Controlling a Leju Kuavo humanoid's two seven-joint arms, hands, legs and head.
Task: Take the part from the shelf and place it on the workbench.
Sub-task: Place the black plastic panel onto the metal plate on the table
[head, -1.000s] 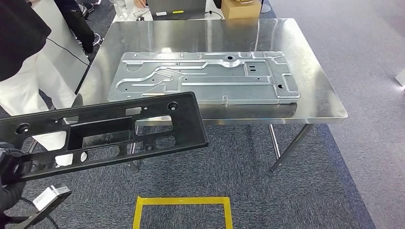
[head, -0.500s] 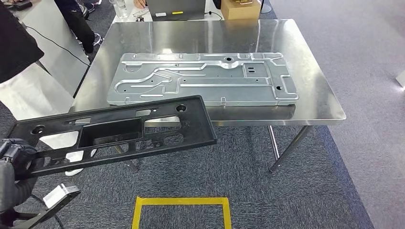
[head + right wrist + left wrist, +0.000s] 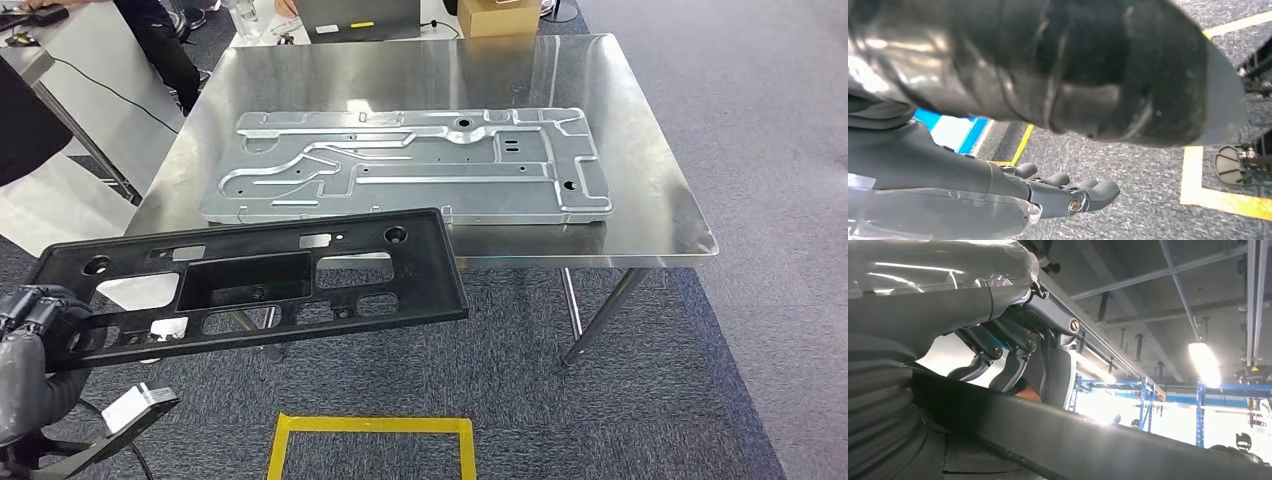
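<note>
A long black plastic part [image 3: 260, 280] with several cut-outs hangs level in front of the steel workbench [image 3: 400, 75], its far end just over the bench's near edge. My left hand [image 3: 35, 345] grips the part's left end at the lower left of the head view. In the left wrist view the fingers [image 3: 1013, 365] wrap over the part's dark edge [image 3: 1073, 440]. A large silver stamped panel [image 3: 410, 165] lies across the middle of the bench. My right hand [image 3: 1063, 192] hangs above the carpet, holding nothing, its fingers loosely extended.
A person in white trousers [image 3: 40, 200] stands at the left beside the bench. A cardboard box [image 3: 497, 15] and a laptop [image 3: 360, 15] sit behind the bench. A yellow tape square [image 3: 370, 427] marks the carpet below. A grey stand [image 3: 130, 410] is at the lower left.
The black part has moved right, and my left hand has come further into view. The person at the left has drawn back. The view has shifted slightly.
</note>
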